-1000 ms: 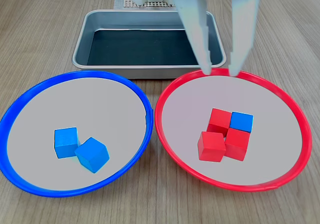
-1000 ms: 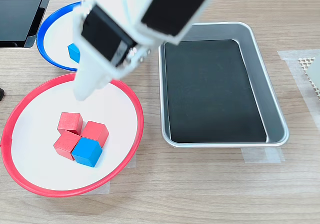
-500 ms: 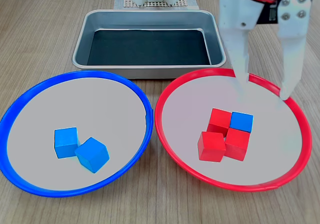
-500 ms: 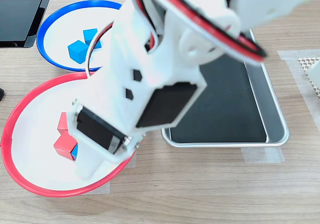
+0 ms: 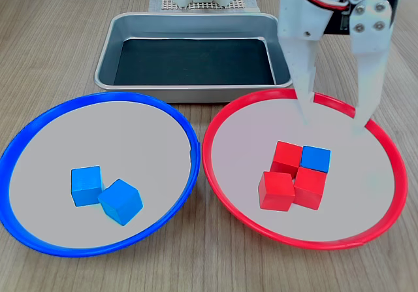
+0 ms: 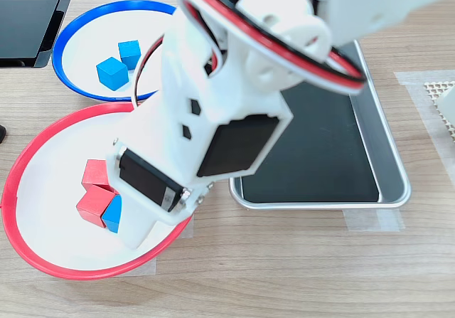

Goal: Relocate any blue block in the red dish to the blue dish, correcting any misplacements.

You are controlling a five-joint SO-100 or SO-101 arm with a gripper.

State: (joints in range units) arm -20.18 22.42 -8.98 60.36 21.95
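You will find no readable writing or brand on anything here. In the first exterior view your gripper (image 5: pixel 330 119) hangs wide open and holds nothing, its tips above the far part of the red dish (image 5: pixel 222 119). The blue block (image 5: pixel 316 157) lies in this dish just below the tips, touching red cubes (image 5: pixel 277 189). The blue dish (image 5: pixel 39 119) holds two blue cubes (image 5: pixel 104 194).

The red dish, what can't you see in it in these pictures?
- Second exterior view: the arm covers the right part of the red dish, most of the blue block and the third red block.
- Second exterior view: the hand is in front of the dish's right part.
- First exterior view: the hand is cut off at the top edge.
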